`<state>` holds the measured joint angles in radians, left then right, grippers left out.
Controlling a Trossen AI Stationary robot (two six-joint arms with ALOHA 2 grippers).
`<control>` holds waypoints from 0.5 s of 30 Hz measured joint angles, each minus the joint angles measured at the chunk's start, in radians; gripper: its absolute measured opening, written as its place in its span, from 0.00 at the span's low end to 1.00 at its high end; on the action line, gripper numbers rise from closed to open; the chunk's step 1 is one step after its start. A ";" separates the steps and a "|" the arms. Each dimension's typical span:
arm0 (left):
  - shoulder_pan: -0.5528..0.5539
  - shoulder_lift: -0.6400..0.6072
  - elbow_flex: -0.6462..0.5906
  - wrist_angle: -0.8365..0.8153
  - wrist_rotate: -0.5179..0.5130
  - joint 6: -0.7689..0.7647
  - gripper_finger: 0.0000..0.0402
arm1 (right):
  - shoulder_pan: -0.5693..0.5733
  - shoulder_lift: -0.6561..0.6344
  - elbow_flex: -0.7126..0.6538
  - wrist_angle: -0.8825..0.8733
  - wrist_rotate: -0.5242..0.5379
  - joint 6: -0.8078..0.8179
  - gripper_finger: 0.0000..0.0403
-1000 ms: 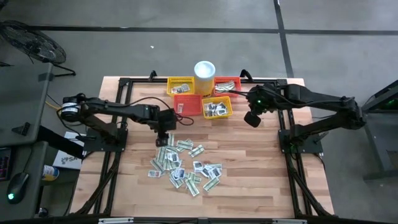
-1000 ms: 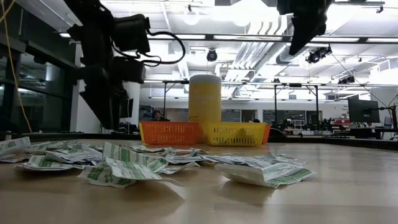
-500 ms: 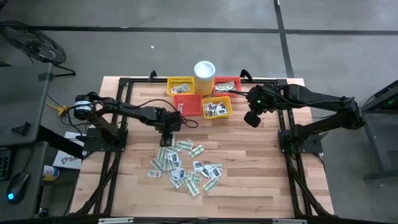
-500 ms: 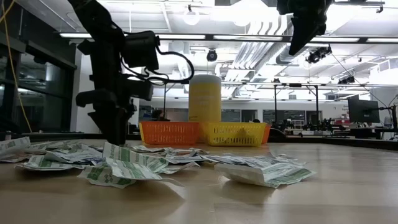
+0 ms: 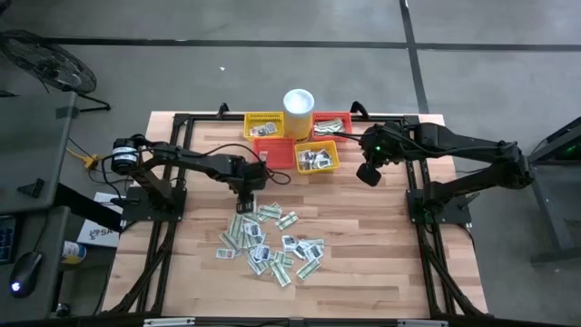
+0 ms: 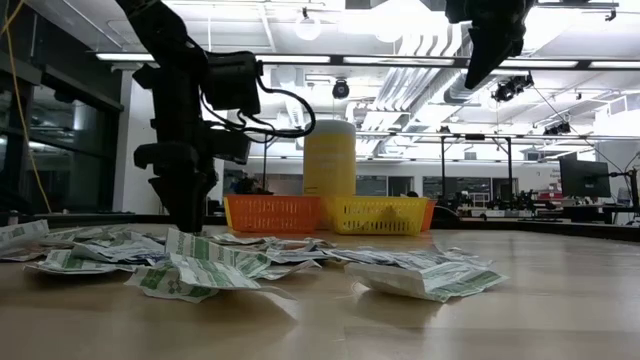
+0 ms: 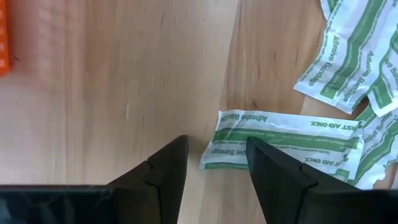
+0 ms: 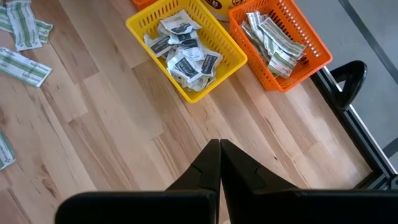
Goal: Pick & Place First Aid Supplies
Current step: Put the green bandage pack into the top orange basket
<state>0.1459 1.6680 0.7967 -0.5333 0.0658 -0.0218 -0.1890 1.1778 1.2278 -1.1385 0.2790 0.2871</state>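
Observation:
The first aid supplies (image 5: 272, 241) lie scattered mid-table as flat white sachets with green stripes; they also show in the low view (image 6: 200, 265). My left gripper (image 7: 216, 149) is open and points straight down at the pile's far left edge (image 5: 243, 196). The end of one green-striped bandage sachet (image 7: 280, 140) lies flat on the wood between its fingertips. My right gripper (image 8: 219, 149) is shut and empty. It hangs high over the table's far right (image 5: 368, 173), near the baskets. My left gripper comes from above with its fingers (image 7: 168, 168) on either side of the sachet's short end (image 7: 211, 155). The sachet lies flat on the table. Whether the fingers touch it, I cannot tell.
Four small mesh baskets stand at the far edge: yellow (image 5: 264, 125), red-orange (image 5: 274, 153), yellow with dark-printed sachets (image 8: 183, 50) and orange with green packets (image 8: 277, 40). A yellow tub with a white lid (image 5: 299, 102) stands between them. Bare wood lies to the right of the pile.
My left gripper has come down from above the table to the wood at the pile's far left edge, drifting a little toward the pile. The sachets have stayed where they were.

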 joint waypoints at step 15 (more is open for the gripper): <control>0.000 0.000 -0.001 -0.002 0.021 -0.116 0.37 | 0.064 0.000 0.000 0.000 0.009 0.000 0.00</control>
<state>0.1459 1.6680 0.7956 -0.5358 0.0871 -0.1380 -0.1246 1.1774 1.2278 -1.1385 0.2882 0.2867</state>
